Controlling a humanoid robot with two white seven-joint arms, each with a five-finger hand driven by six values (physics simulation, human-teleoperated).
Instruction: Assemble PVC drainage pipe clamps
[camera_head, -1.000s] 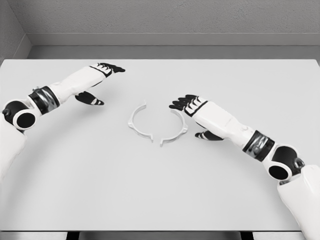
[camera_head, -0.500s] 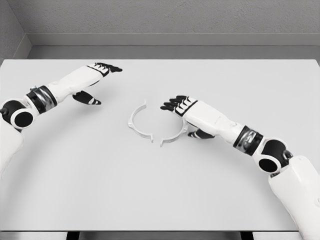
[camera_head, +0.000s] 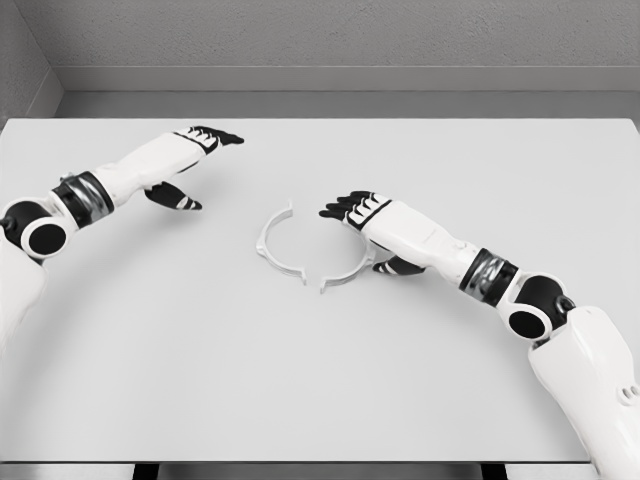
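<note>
Head view
Surface: pale grey table (camera_head: 330, 380), grey wall (camera_head: 330, 35) behind.
Clamp halves: left half (camera_head: 276, 246) and right half (camera_head: 350, 272) lie mid-table, facing, ends slightly apart.
Right hand (camera_head: 368, 215): fingers extended, above the right half, gripping nothing.
Left hand (camera_head: 190, 160): fingers relaxed, empty, well apart.

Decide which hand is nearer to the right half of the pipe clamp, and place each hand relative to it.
Right. The right hand hovers directly over the right clamp half, fingers open and extended. The left hand sits far off to the upper left, beyond the left clamp half.
</note>
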